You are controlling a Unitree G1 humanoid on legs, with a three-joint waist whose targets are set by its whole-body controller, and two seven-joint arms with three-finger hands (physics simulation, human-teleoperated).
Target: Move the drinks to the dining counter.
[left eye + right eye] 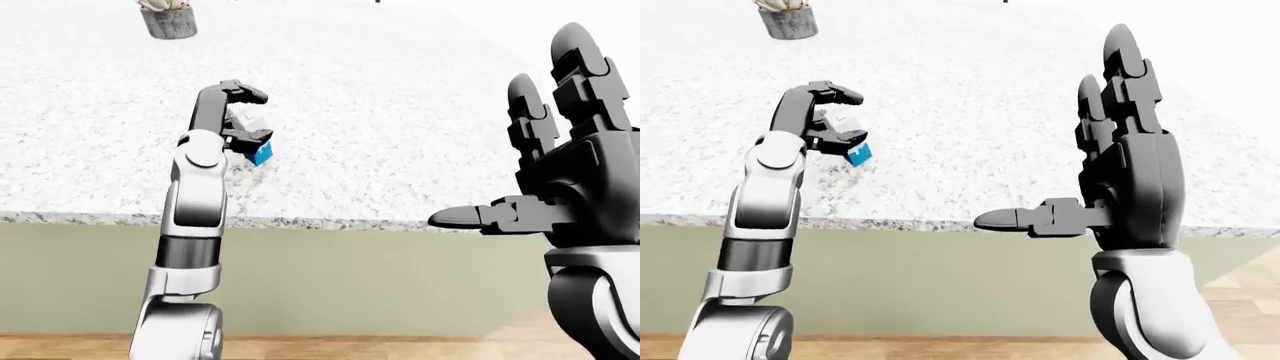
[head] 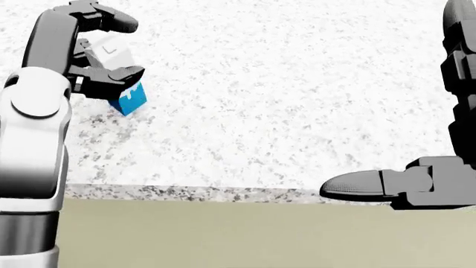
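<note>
One milk carton, white above and blue at its base, sits upright on the speckled white table, between the loosened fingers of my left hand: one finger arches above its top without closing, another lies against its side. My right hand hangs spread wide and empty beyond the table's near edge, thumb pointing left. Near the top of the left-eye view stands a small potted plant
</note>
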